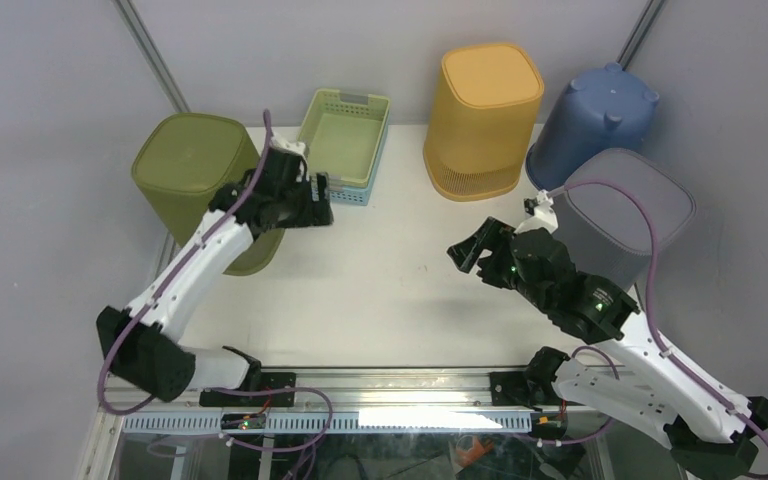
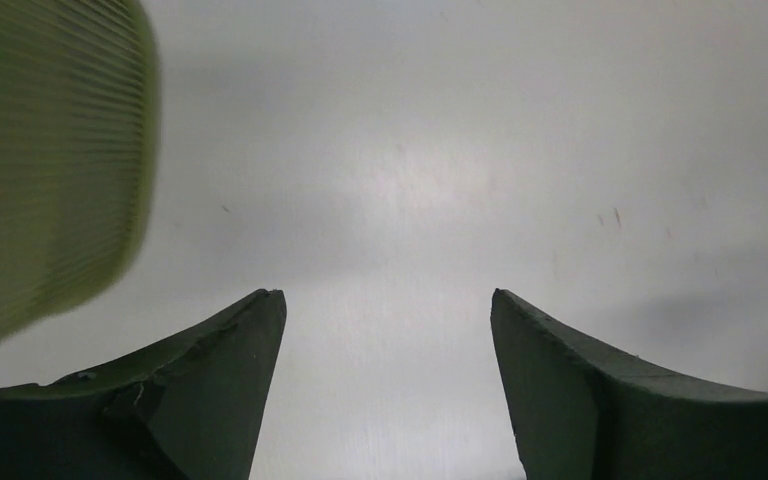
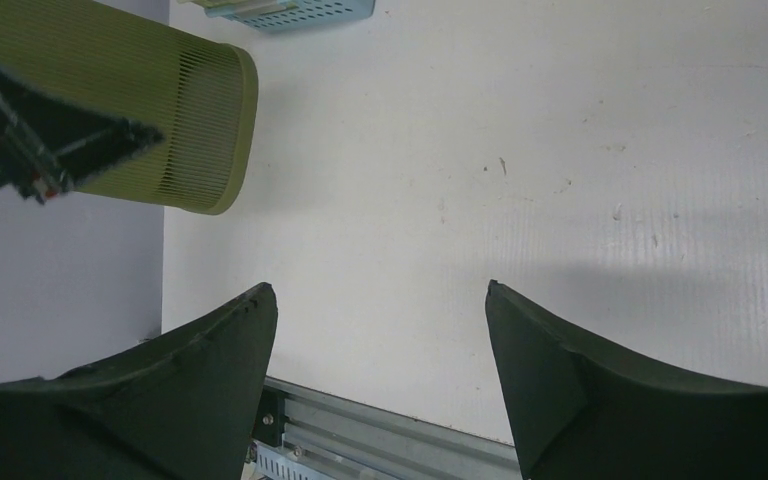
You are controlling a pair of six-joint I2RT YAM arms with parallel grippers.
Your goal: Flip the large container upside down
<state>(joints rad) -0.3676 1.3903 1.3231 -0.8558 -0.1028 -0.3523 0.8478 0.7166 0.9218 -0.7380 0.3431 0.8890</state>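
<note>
The left gripper (image 2: 385, 292) has its jaws spread wide, holding nothing, and so does the right gripper (image 3: 377, 284). The big olive-green ribbed plastic bin (image 1: 192, 170) stands at the white table's (image 1: 400, 300) left edge, mouth down it seems. It is just left of the left gripper, the nearer one.

White table (image 1: 410, 290) bears bins (image 1: 483, 120) (upside down), baskets (image 1: 345, 145).

Open passage over table (image 1: 390, 290) centre; olive bin (image 1: 195, 170) left, yellow bin (image 1: 485, 115) rear, grey bin (image 1: 628, 205) right.
</note>
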